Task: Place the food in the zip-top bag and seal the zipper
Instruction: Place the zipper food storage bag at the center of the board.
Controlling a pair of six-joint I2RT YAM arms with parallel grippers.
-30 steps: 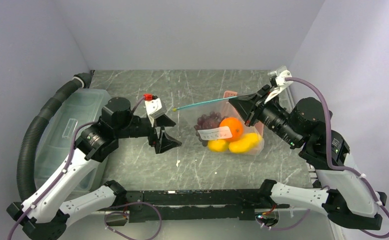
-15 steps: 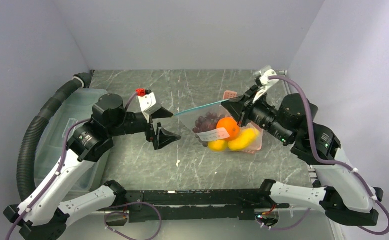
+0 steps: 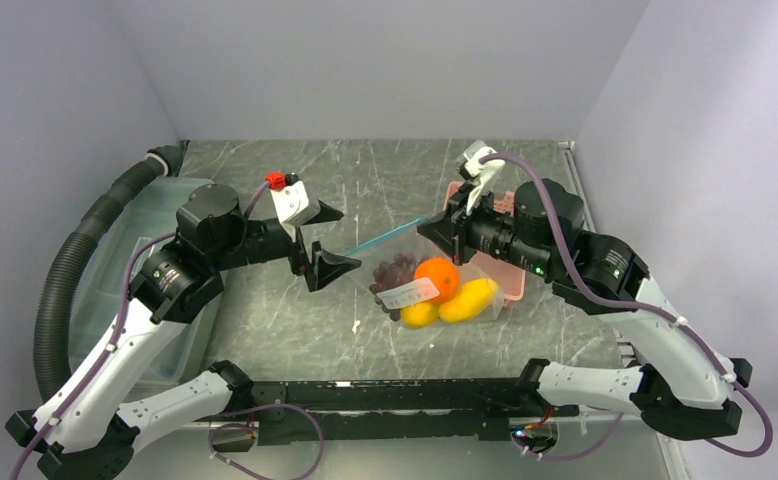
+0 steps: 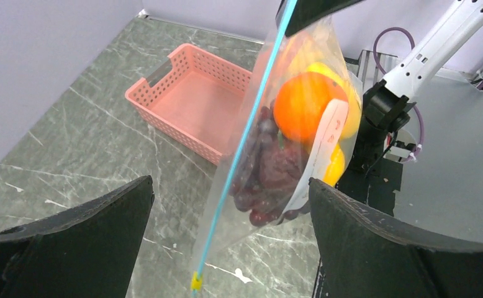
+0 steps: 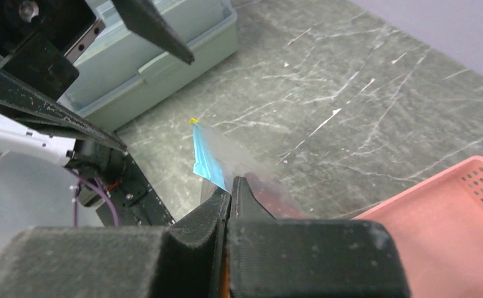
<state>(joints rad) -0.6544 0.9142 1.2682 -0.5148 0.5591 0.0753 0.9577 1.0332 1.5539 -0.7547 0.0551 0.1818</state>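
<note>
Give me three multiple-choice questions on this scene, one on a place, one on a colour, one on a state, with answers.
1. Where is the orange ball? A in the left pincer; B in the zip-top bag; C atop the right pincer.
2. The zipper is what colour? A red; B black; C teal-blue.
3. The pincers? A left open, right shut on the zip-top bag; B both open; C both shut.
Answers: B, it shows through the clear plastic; C, a teal strip edges the mouth; A, left fingers stand apart, right ones pinch the bag's edge.
</note>
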